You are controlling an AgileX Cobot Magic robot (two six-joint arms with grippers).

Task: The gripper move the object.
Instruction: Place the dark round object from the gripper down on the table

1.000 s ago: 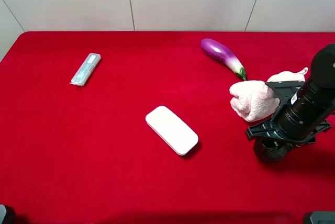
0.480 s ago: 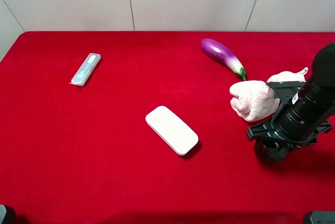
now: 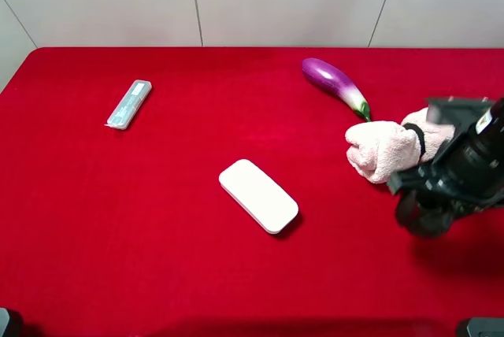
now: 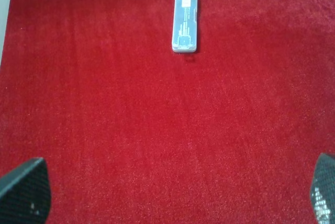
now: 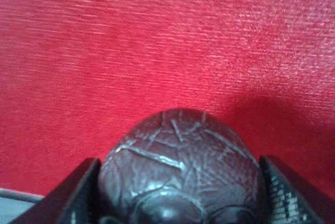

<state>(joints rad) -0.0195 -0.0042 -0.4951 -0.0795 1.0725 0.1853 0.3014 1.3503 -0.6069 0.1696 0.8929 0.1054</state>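
My right gripper [image 3: 429, 201] is at the right side of the red table, shut on the small dark ball [image 3: 424, 219]. In the right wrist view the ball [image 5: 180, 169] is dark brown-black with a glossy cracked pattern. It sits between the two black fingers [image 5: 78, 195] and casts a shadow on the cloth behind it, so it appears to be held off the cloth. My left gripper [image 4: 167, 192] is open and empty over bare red cloth; only its fingertips [image 4: 23, 190] show.
A rolled pale pink towel [image 3: 386, 149] lies just beside the right gripper. A purple eggplant [image 3: 335, 81] is behind it. A white rounded flat case [image 3: 258, 195] lies mid-table. A small clear box [image 3: 129, 104] lies at the far left and also shows in the left wrist view [image 4: 185, 19].
My right gripper has shifted to the right with the ball in it, and appears to have risen. The towel, eggplant, case and box have not moved.
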